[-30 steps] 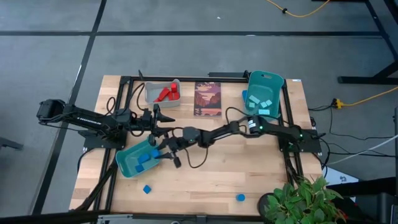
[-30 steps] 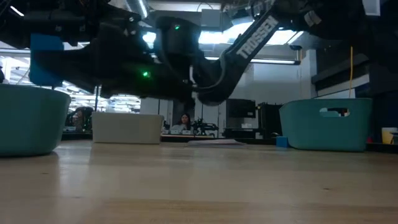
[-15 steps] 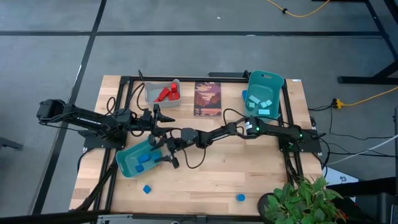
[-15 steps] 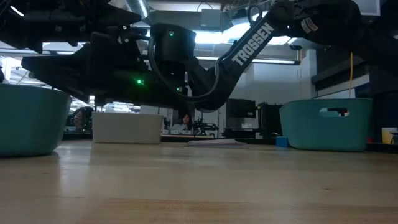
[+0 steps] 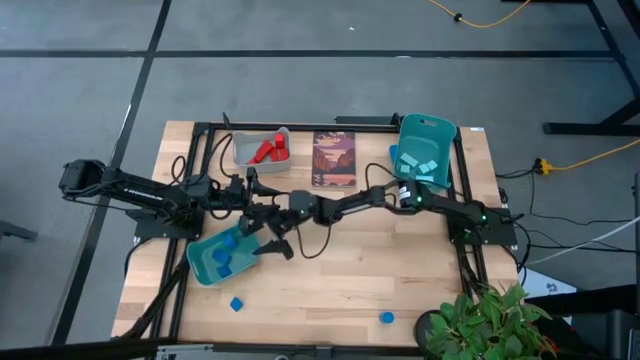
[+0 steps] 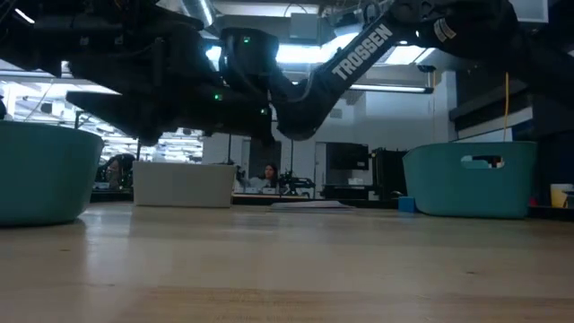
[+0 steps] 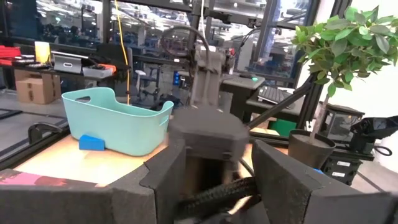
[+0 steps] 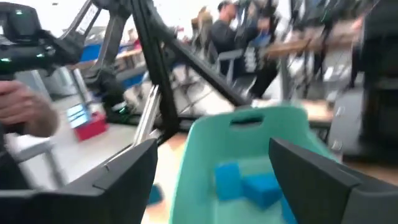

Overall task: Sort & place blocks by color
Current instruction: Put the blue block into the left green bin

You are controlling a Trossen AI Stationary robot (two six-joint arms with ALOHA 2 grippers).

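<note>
High view: right gripper spread wide above the teal bin of blue blocks

High view shows the right gripper (image 5: 272,238) reaching across the table centre, poised over the inner edge of the near teal bin (image 5: 206,262) on the left side. Its fingers (image 8: 314,177) stand wide apart with nothing between them; the right wrist view looks down past them into that bin, where dark blue blocks (image 8: 247,182) lie on the floor. From above, the same blue blocks (image 5: 226,254) show inside the bin. The left gripper (image 5: 252,192) waits just beside the right arm, behind the bin; its fingers (image 7: 163,177) are parted and hold nothing.

Three more blue blocks lie loose on the wood: one (image 5: 236,304) in front of the near teal bin, another (image 5: 386,318) near the front edge toward the right, a third against the left side of the far teal bin. Red blocks (image 5: 268,150) sit in the grey bin (image 5: 243,158) at the back left. Light cyan blocks (image 5: 417,168) fill the far teal bin (image 5: 445,130) at the back right. A dark picture card (image 5: 333,158) lies between those two bins.
</note>
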